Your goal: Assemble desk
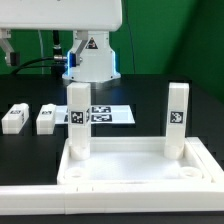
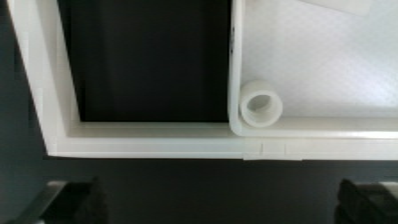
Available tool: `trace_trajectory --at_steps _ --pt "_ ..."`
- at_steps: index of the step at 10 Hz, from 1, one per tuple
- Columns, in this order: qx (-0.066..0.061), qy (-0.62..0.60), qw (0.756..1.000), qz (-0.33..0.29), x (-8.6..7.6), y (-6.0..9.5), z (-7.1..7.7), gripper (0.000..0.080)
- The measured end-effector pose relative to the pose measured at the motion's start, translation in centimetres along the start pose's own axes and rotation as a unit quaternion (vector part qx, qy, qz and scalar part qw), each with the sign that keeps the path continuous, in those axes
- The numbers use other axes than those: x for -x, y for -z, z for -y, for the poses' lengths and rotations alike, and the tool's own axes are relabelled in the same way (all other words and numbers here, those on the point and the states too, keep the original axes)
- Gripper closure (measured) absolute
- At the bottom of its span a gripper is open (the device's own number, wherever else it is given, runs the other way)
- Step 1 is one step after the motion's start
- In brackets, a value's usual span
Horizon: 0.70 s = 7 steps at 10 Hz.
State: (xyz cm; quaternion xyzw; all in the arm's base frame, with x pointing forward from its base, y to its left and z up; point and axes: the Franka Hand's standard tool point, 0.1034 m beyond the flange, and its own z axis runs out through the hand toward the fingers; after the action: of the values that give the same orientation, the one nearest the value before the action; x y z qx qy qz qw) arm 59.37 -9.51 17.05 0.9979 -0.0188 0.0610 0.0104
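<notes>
**Open end effector over an empty corner of the desk top**

In the wrist view we see the end effector (image 2: pixel 217 205) only as two dark fingers (image 2: pixel 71 200), spread wide with nothing between them. It is open and holds nothing. Beneath it, just beyond the fingertips, lies one corner of the desk top (image 2: pixel 329 60), white and tray-like, with a round corner socket (image 2: pixel 263 107) that is empty. Nearer the fingers than that corner, the white border bars (image 2: pixel 151 148) meet in an L just beside the desk top's edge. A patch of black worktop (image 2: pixel 151 70) shows between one bar and the desk top.

In the exterior view the desk top (image 1: pixel 130 165) rests flat on the worktop (image 1: pixel 160 95). Two tagged legs stand upright in its corners on the robot base's side, one leg (image 1: pixel 79 120) at the exterior view's left and the other leg (image 1: pixel 177 117) at its right. Two loose legs (image 1: pixel 15 117) (image 1: pixel 46 118) lie on the worktop, next to the marker board (image 1: pixel 105 114). The bare corner near the end effector is the one at the exterior view's left.
</notes>
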Motion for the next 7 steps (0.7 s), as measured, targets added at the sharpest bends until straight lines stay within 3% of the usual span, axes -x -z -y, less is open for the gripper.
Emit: trace_trajectory --at_steps 2,4,5,7 --pt "-0.003 0.016 1.000 0.010 3.5 -1.3 -1.2 0.0151" --pt "-0.009 0.028 0.999 0.022 8.4 -3.1 -3.5 0.0151" --pt "-0.008 0.024 0.999 0.030 9.6 -3.8 -3.5 0.0151" --pt "-0.008 0.025 0.999 0.028 9.3 -3.7 -3.4 0.0151"
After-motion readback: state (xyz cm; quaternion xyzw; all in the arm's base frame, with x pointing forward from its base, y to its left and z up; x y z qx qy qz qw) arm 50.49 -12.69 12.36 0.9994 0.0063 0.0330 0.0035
